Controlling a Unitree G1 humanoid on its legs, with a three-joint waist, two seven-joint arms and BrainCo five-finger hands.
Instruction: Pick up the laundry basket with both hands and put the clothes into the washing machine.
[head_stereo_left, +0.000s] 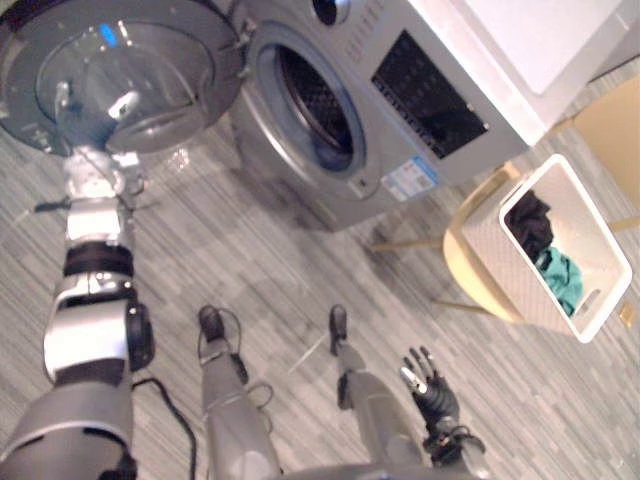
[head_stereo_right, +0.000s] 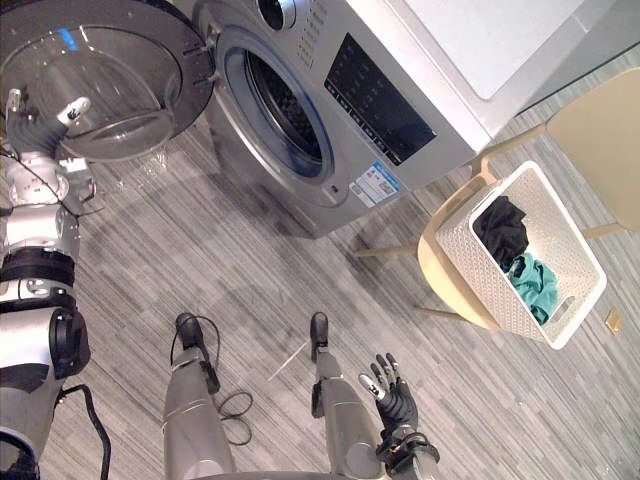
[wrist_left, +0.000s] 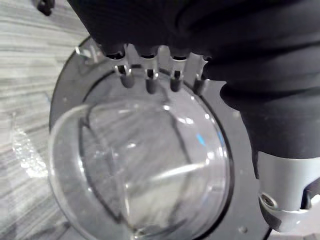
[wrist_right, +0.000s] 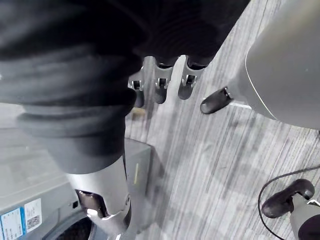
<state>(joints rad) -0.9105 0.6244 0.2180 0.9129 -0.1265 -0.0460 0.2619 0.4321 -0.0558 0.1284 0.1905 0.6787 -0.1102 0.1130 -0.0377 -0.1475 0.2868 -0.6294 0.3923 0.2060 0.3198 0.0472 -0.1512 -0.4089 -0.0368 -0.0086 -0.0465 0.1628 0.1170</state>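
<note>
My left hand lies against the open door of the washing machine in the upper left of the frame, fingers fairly straight on its rim and clamped on nothing. My right hand hangs at lower centre, fingers spread and empty. The laundry basket sits well apart from both, on a pale chair at the right edge. I judge the risk to lie in the lift: the basket is flat on the seat, and an uneven two-sided grip could tip it or drag it off the chair and spill the load onto the floor. The door could also swing back across the drum opening once I leave it. The basket is white, rectangular and perforated, with a slot in its near end, and holds a black garment and a teal one well below its rim.
</note>
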